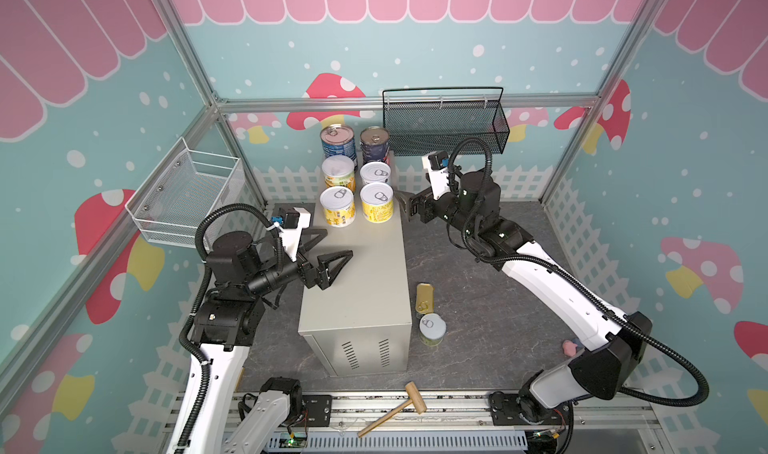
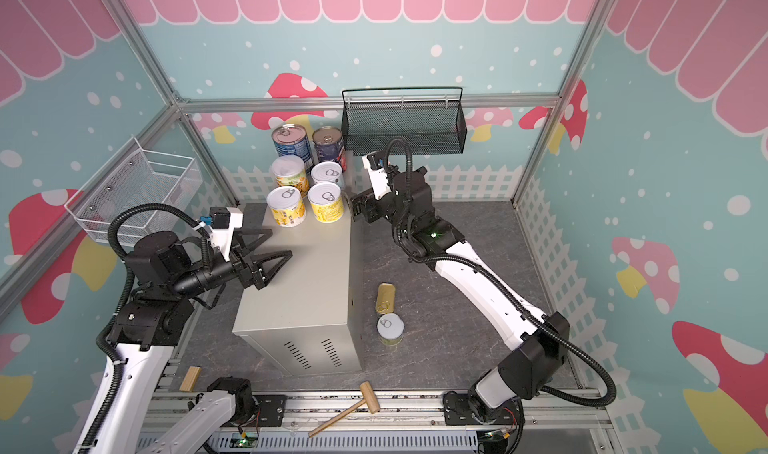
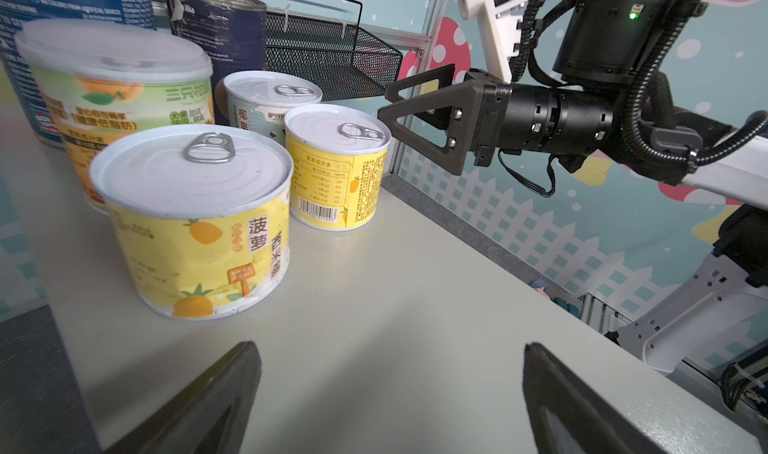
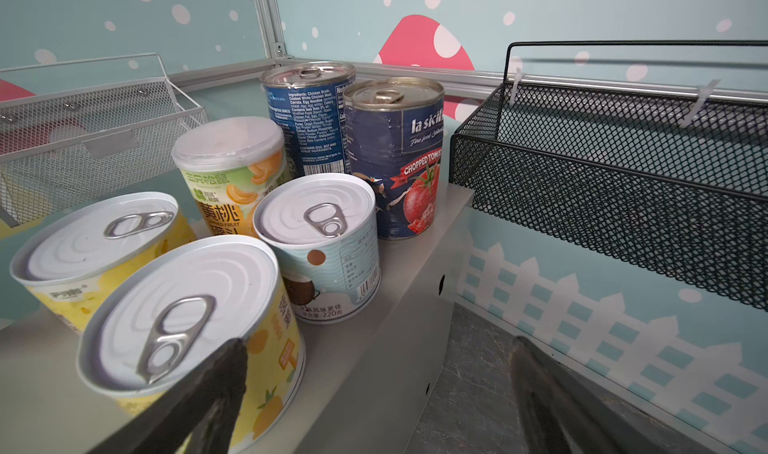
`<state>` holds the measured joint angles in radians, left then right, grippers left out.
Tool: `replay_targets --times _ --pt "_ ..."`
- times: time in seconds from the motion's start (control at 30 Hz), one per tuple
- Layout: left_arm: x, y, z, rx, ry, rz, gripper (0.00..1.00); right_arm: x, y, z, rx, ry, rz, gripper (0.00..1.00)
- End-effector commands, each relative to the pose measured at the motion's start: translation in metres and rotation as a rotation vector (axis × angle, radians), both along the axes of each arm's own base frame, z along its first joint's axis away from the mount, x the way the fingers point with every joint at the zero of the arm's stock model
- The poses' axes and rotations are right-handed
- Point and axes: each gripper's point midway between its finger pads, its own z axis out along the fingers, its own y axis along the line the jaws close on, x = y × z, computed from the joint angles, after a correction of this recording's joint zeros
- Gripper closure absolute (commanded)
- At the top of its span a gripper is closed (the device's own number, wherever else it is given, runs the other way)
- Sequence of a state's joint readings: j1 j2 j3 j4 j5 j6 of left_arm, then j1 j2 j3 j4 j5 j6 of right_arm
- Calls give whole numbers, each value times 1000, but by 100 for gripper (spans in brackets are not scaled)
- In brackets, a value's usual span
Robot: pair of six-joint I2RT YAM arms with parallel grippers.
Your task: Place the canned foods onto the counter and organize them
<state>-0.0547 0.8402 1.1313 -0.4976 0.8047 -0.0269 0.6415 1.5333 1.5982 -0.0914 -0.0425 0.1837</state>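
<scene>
The beige counter (image 1: 361,281) stands mid-floor. At its far end six canned foods stand in two rows: two tall blue tins (image 1: 337,140) (image 1: 374,144) and several short ones (image 1: 337,205) (image 1: 376,202) (image 4: 320,244) (image 3: 120,95). A flat gold tin (image 1: 424,297) and a short can (image 1: 432,328) rest on the floor right of the counter. My left gripper (image 1: 338,242) (image 3: 390,350) hovers open and empty over the counter's left side. Beside the near-right yellow can, my right gripper (image 1: 401,203) (image 3: 385,101) (image 4: 378,344) is open and holds nothing.
A black mesh basket (image 1: 444,126) hangs on the back wall, a white wire basket (image 1: 191,194) on the left wall. A wooden mallet (image 1: 399,408) lies on the front rail, a wood block (image 2: 190,378) at front left.
</scene>
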Motion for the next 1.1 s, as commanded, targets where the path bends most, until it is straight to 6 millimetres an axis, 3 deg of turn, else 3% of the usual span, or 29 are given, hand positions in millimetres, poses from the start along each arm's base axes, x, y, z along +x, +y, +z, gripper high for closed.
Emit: replay_targets --times 0.0,0.13,0.6,0.77,1.07 --pt "-3 0 1 -3 -14 -9 1 2 7 4 -11 -14 27 1" --pt "-4 0 1 -3 -16 -7 1 1 9 4 -9 -14 38 0" --pt "-2 0 0 -5 -9 -6 1 -1 -21 10 -36 -28 -77 0" --pt "-2 0 2 -8 -13 -3 1 -7 -12 21 -19 -20 -15 1" --pt "-3 1 1 -6 -17 2 1 -1 18 21 -29 43 94 0"
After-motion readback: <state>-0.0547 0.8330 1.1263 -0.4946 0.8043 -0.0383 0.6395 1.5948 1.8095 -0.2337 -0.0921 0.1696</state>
